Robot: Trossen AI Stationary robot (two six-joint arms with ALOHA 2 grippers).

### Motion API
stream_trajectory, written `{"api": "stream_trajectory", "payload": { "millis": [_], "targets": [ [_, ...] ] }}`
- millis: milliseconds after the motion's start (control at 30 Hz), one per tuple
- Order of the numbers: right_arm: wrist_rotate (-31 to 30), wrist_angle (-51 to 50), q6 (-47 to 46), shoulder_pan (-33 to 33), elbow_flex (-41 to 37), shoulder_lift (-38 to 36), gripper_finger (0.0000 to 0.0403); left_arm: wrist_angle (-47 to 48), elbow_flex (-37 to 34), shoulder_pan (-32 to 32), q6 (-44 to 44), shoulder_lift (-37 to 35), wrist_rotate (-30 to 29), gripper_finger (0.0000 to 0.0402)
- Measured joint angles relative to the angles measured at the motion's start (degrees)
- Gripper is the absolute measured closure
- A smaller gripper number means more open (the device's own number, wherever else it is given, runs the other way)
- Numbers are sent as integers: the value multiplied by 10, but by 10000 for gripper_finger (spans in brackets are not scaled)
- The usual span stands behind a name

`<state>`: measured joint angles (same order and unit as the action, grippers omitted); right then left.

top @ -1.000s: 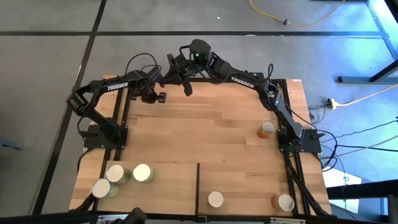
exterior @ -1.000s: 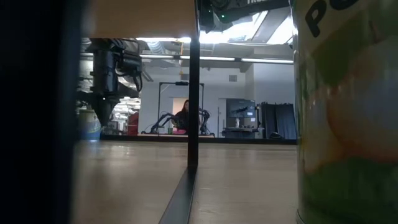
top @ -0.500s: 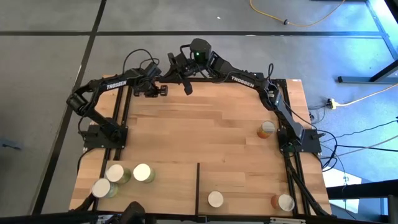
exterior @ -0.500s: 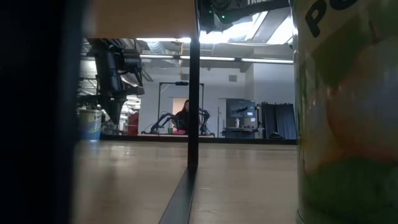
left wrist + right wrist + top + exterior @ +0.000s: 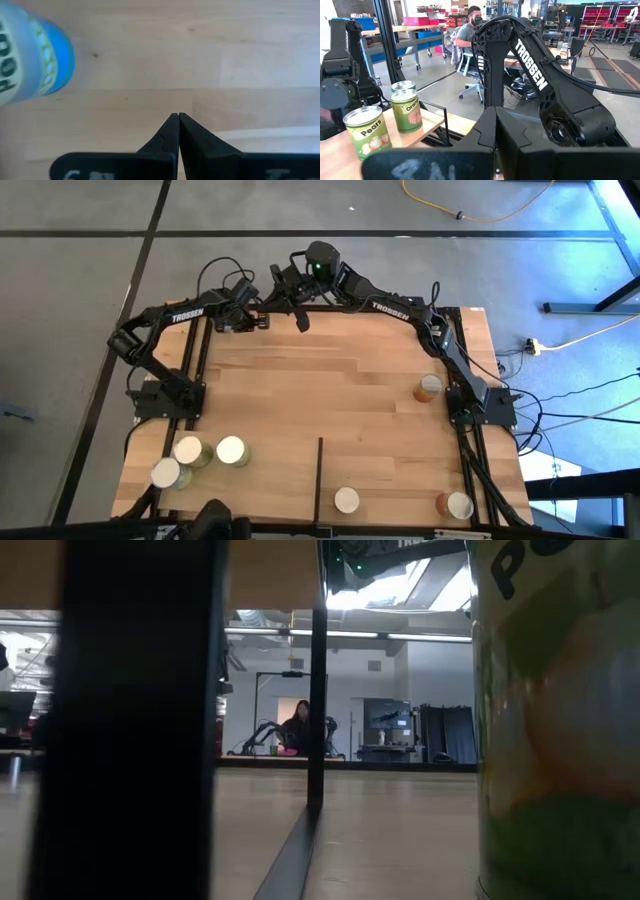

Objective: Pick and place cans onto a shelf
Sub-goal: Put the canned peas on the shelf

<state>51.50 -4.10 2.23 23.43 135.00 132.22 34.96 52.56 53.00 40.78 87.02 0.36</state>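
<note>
My left gripper [image 5: 256, 322] [image 5: 178, 116] is shut and holds nothing. It points steeply down over the tabletop near the far edge. A blue-sided can [image 5: 30, 55] stands close beside it, untouched. My right gripper [image 5: 285, 300] [image 5: 495, 117] waits shut, held level and high by the far edge. Three cans [image 5: 190, 452] [image 5: 367, 132] stand on the shelf [image 5: 270, 490] left of its dark divider [image 5: 319, 475]. Two more cans [image 5: 347, 500] [image 5: 458, 505] stand to its right. An orange can [image 5: 428, 387] stands on the tabletop at the right.
In the low view a broad dark shape [image 5: 130, 720] blocks the left part, and a large green can [image 5: 560, 720] fills the right. The left arm's forearm [image 5: 540, 75] crosses close in front of my right gripper. A person [image 5: 470, 25] sits in the room beyond.
My left gripper has moved toward the table's far edge and tipped a little, staying shut. The three cans on the left of the shelf have shifted slightly toward the far edge. The dark shape in the low view has shifted to the right and now covers my left gripper and the blue can.
</note>
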Motion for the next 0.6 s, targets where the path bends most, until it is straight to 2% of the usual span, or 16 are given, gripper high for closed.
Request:
{"api": "stream_trajectory", "payload": {
  "millis": [233, 400, 533, 600],
  "targets": [
    [0, 0, 9, 1, 0, 0, 393, -31, 0, 14, 7, 0, -28, 401],
    [0, 0, 9, 1, 0, 0, 393, -28, 0, 16, 7, -1, -23, 402],
    [0, 0, 9, 1, 0, 0, 393, -18, 2, 6, 7, -31, -23, 402],
    [1, 0, 9, 1, 0, 0, 393, 18, 15, 6, 5, -50, -40, 402]
  ]
}}
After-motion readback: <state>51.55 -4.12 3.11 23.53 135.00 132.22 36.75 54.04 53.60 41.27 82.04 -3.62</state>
